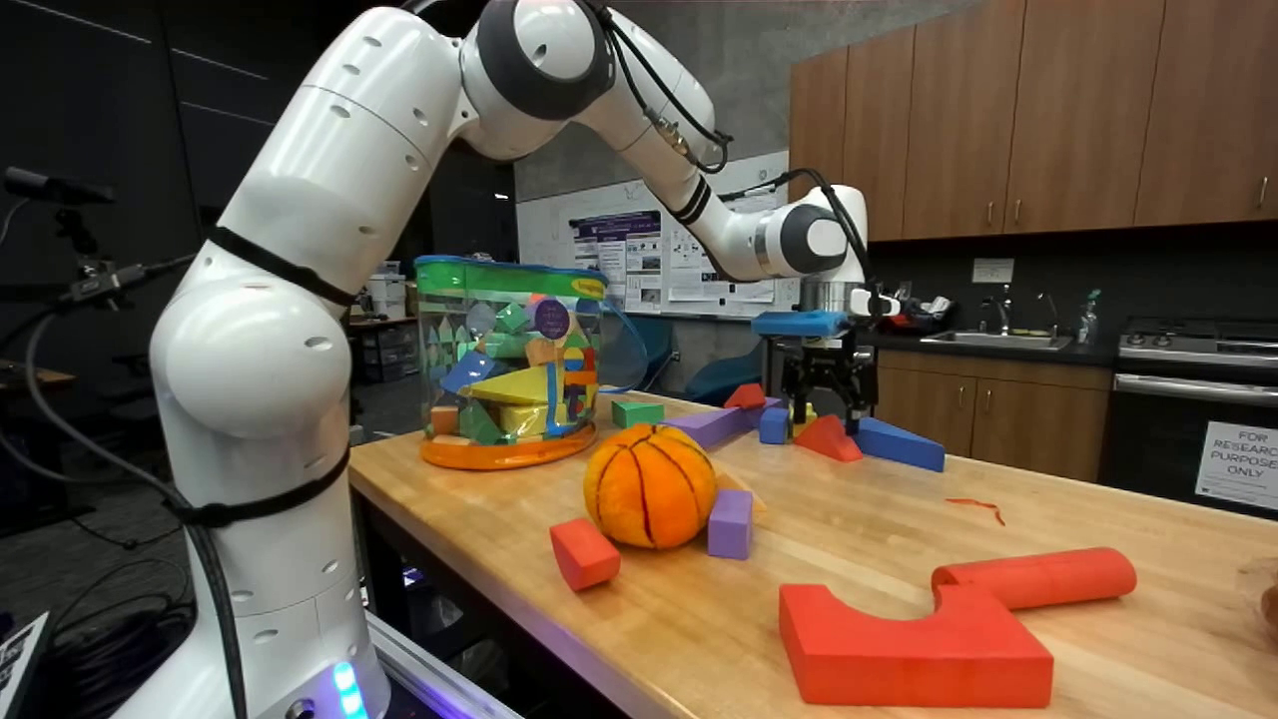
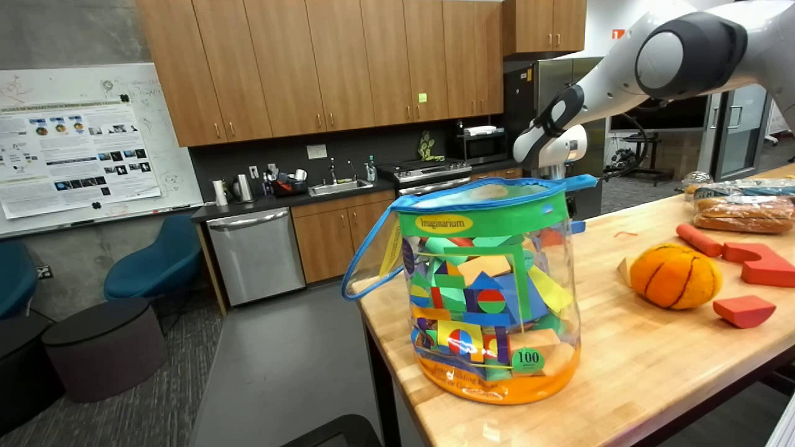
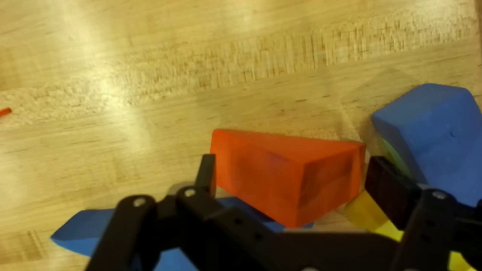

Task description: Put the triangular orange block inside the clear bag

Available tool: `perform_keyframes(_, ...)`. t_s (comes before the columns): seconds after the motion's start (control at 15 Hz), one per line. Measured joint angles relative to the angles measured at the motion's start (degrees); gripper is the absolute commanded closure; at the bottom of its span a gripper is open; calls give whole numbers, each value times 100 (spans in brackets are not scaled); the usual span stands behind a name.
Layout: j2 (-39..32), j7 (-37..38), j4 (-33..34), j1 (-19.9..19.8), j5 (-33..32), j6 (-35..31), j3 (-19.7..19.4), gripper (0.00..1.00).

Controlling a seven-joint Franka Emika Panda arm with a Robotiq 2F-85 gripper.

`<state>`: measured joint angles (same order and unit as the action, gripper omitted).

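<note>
The triangular orange block (image 1: 829, 439) is a red-orange wedge on the table. In the wrist view the triangular orange block (image 3: 260, 173) lies between my gripper's fingers. My gripper (image 3: 293, 175) is open around it, pointing down. The left finger is at the block's left end; whether it touches I cannot tell. A narrow gap shows at the right finger. In an exterior view my gripper (image 1: 826, 411) is low over the table. The clear bag (image 1: 499, 278) stands upright, full of colourful blocks. In an exterior view the clear bag (image 2: 484, 225) has its blue-edged lid flap hanging at the side.
Close to the gripper are a blue wedge (image 1: 901, 445), a blue block (image 1: 773, 425) and a yellow block (image 3: 367, 212). A purple piece (image 1: 711, 426) and an orange ball (image 1: 651, 486) lie between bag and gripper. A red-orange arch (image 1: 914, 659) lies at the front.
</note>
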<state>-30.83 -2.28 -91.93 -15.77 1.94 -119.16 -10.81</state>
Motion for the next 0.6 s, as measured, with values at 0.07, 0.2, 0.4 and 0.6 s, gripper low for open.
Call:
perform_keyframes(0.07, -17, 0, 8, 0, 0, 0, 8, 26)
perform_keyframes(0.2, -58, 0, 42, 0, 0, 0, 12, 39)
perform_keyframes(0.4, -87, 0, 75, 0, 0, -13, 11, 59)
perform_keyframes(0.6, -91, 1, 114, -1, 0, -25, 11, 62)
